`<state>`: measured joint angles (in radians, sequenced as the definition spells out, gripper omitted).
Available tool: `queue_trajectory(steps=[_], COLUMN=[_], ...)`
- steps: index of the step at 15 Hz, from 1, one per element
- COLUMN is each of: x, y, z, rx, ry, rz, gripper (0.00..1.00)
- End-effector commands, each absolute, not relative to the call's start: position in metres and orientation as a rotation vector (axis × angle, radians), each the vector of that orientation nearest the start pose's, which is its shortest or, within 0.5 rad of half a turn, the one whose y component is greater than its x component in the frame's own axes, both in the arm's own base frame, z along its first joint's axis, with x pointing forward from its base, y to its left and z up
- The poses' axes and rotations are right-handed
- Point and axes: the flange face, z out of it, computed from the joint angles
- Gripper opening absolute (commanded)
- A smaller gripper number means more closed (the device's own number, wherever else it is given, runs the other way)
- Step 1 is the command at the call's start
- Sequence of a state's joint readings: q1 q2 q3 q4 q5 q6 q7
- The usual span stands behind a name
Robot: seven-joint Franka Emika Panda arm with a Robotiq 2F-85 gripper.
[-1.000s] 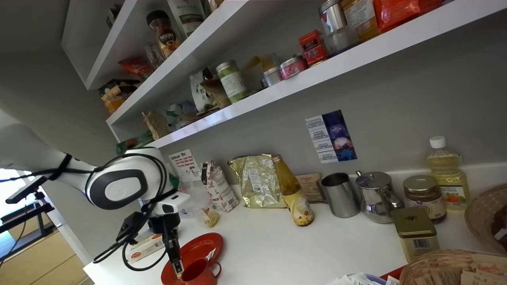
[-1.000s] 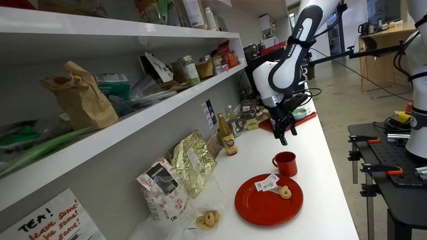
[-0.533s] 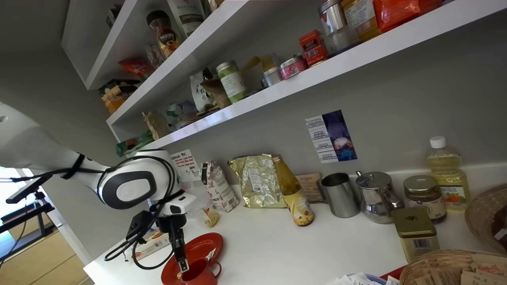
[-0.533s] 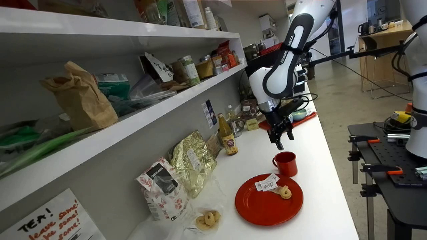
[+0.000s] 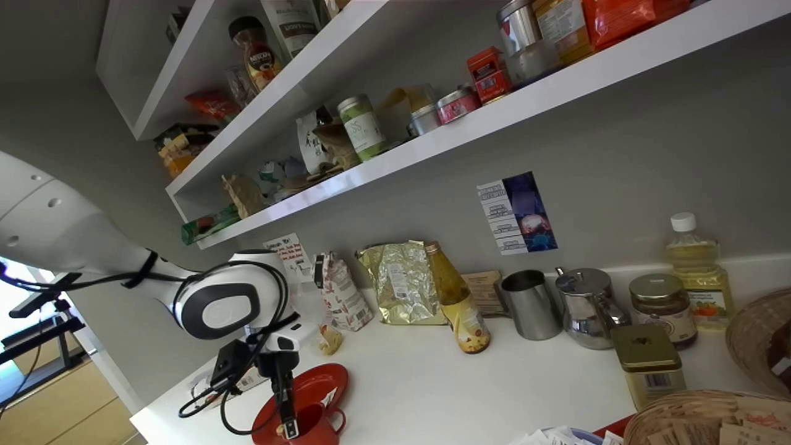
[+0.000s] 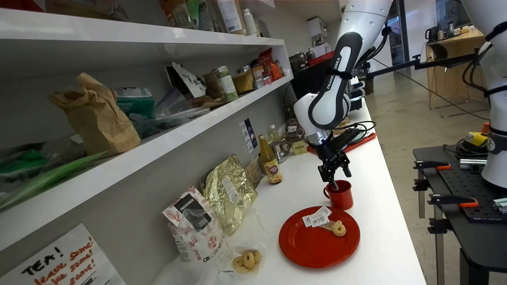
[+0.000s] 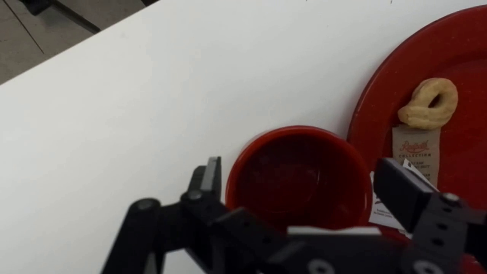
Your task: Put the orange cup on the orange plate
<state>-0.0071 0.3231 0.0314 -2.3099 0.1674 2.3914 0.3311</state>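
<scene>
The red-orange cup point(image 6: 344, 199) stands upright on the white table, right beside the rim of the round red-orange plate point(image 6: 317, 255). Both also show in an exterior view, cup point(image 5: 319, 434) and plate point(image 5: 329, 376). My gripper point(image 6: 341, 180) is over the cup, pointing down, open and holding nothing. In the wrist view the open gripper point(image 7: 302, 179) has one finger on each side of the cup's mouth point(image 7: 296, 167), one over the table and one over the edge of the plate point(image 7: 374, 102). The handle is hidden there. Whether the fingers touch the cup cannot be told.
Paper packets point(image 6: 318, 217) and a ring biscuit point(image 6: 339, 228) lie on the plate. A sauce bottle point(image 6: 270, 160), a gold foil bag point(image 6: 229, 194) and a bag of biscuits point(image 6: 247, 261) stand along the wall. A shelf point(image 6: 178, 138) overhangs the table. The table's edge point(image 7: 95, 35) is near.
My gripper has moved over the cup and come down, so that a fingertip now overlaps the cup in both exterior views. The cup and plate have not moved.
</scene>
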Motion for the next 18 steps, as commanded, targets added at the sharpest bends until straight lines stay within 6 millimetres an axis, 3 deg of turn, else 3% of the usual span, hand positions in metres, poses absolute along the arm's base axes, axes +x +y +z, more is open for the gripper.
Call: queue_trajectory(steps=[1,10,17,18], x=[0.506,0.505,0.502,0.502], y=[0.014,0.0,-0.015,-0.016], z=[0.181,0.178,0.157,0.153], rx=[-2.96,-2.965,-2.952,-2.962], ry=[0.699,0.734,0.767,0.766], rz=[0.419,0.426,0.479,0.489], gripper=[1.0,1.0,1.0,0.92])
